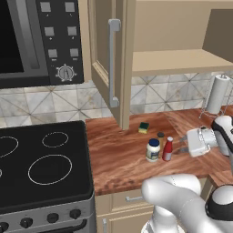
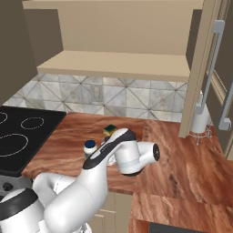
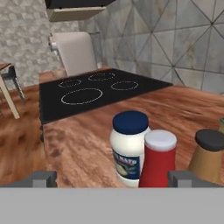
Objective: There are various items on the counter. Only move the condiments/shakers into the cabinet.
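Note:
Three condiments stand close together on the reddish-brown counter [image 1: 118, 164]: a white jar with a dark blue lid [image 1: 153, 150] [image 3: 130, 146], a red squeeze bottle with a white cap [image 1: 168, 149] [image 3: 159, 159], and a tan shaker with a dark top [image 1: 160, 136] [image 3: 209, 155]. My gripper [image 1: 183, 144] [image 3: 113, 179] is open, level with them and just to the right of the red bottle, holding nothing. In the hand view the jar and red bottle sit between the two fingertips, a short way ahead. The cabinet [image 1: 182, 61] [image 2: 113, 63] above has its door [image 1: 111, 63] swung open and a bare tan shelf.
A green-and-yellow sponge [image 1: 144, 127] [image 2: 109, 129] lies behind the condiments. A paper towel roll [image 1: 217, 93] [image 2: 200, 118] stands at the back right. The black stovetop [image 1: 41, 164] [image 3: 96, 89] borders the counter on the left, below a microwave [image 1: 41, 41].

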